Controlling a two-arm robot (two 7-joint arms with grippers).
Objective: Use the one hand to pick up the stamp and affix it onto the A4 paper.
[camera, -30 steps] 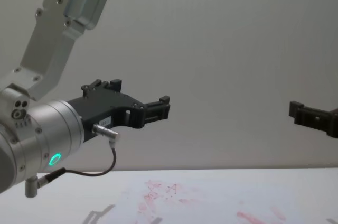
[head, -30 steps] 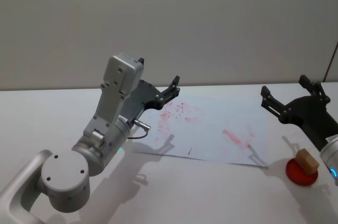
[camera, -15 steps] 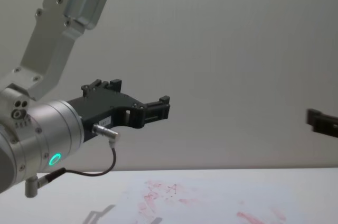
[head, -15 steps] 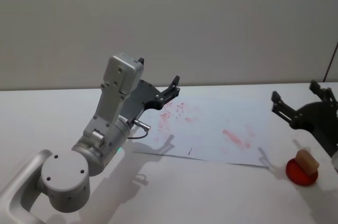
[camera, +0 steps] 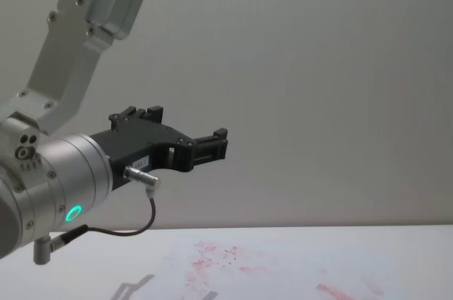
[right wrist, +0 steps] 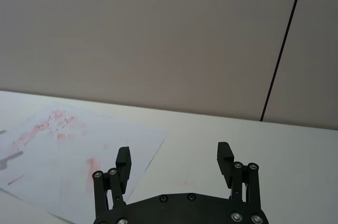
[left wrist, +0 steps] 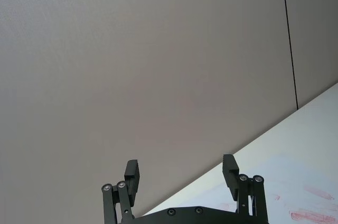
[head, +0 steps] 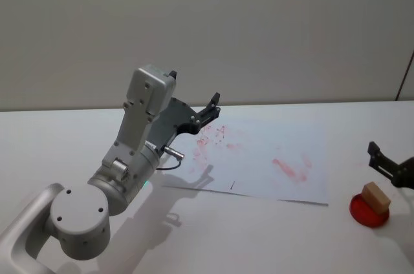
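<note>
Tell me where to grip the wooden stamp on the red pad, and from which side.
Grip the stamp across its upright wooden sides, coming down from above with the open right hand. It stands on the red pad, so only top and sides are free. The block looks turned askew, so the hand probably should rotate to match. The left hand is raised, idle.

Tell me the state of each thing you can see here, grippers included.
Paper: flat on the table, smeared with red ink.
Stamp: ungripped, sitting on the red pad.
Left gripper: open, empty, raised by the paper's far left corner.
Right gripper: open, empty, close to the stamp.
</note>
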